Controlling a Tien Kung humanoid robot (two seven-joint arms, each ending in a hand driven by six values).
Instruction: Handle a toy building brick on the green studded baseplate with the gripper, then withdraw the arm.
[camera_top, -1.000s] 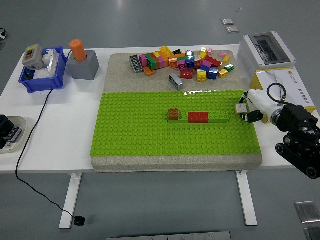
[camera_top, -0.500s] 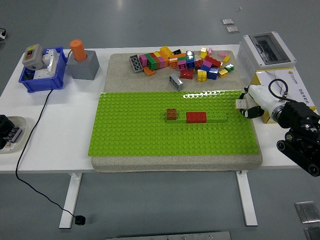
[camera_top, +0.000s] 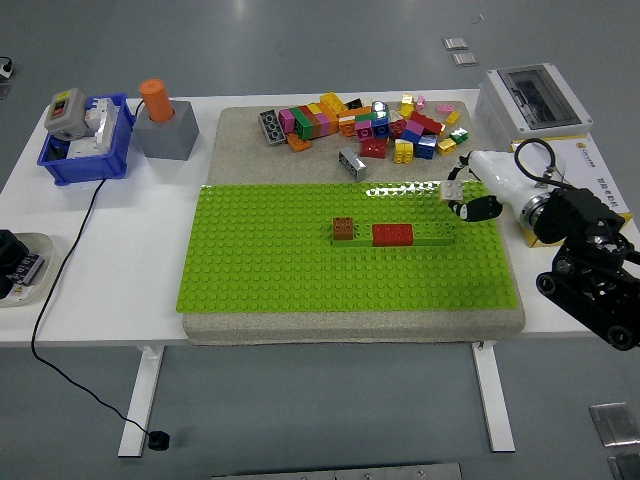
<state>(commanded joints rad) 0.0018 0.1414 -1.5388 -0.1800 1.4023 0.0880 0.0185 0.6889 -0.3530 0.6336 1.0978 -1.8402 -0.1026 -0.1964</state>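
Fingers (camera_top: 470, 205) of right hand (camera_top: 478, 188) pinching small white brick (camera_top: 453, 190) above green baseplate (camera_top: 300, 270) far-right edge. Brick not yet seated; placement, release, arm withdrawal left.

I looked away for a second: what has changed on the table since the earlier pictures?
The right hand, shut on a small white brick, has carried it from the right edge of the green baseplate up and leftward, to above its far right corner. The baseplate itself shifted slightly left at first. The brown brick and the red brick moved with it; the loose brick pile stayed put.
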